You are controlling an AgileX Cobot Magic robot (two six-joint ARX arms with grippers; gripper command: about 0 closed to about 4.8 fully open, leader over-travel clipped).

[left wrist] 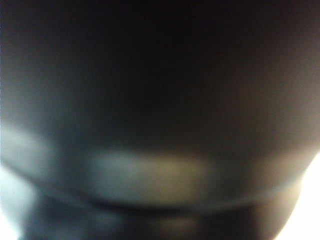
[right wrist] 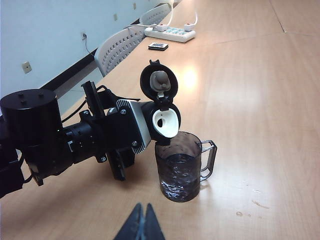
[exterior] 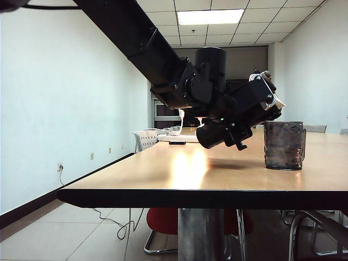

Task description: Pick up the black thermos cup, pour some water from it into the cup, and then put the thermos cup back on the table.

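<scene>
My right gripper (right wrist: 141,220), jaws together, idles near the cup (right wrist: 182,167) while my left gripper (right wrist: 135,131), jaws clamped on the black thermos cup (right wrist: 165,120), could over-tilt and spill onto the surface (right wrist: 260,100).

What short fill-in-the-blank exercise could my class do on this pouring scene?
1. The left pincer holds the black thermos cup tilted with its spout above the ____.
2. The thermos's flip lid is ____.
3. The cup stands on the table with its handle facing ____ from the left arm.
4. The right pincer hangs near the cup, its jaws ____.

Missing words: cup; open; away; shut
</scene>
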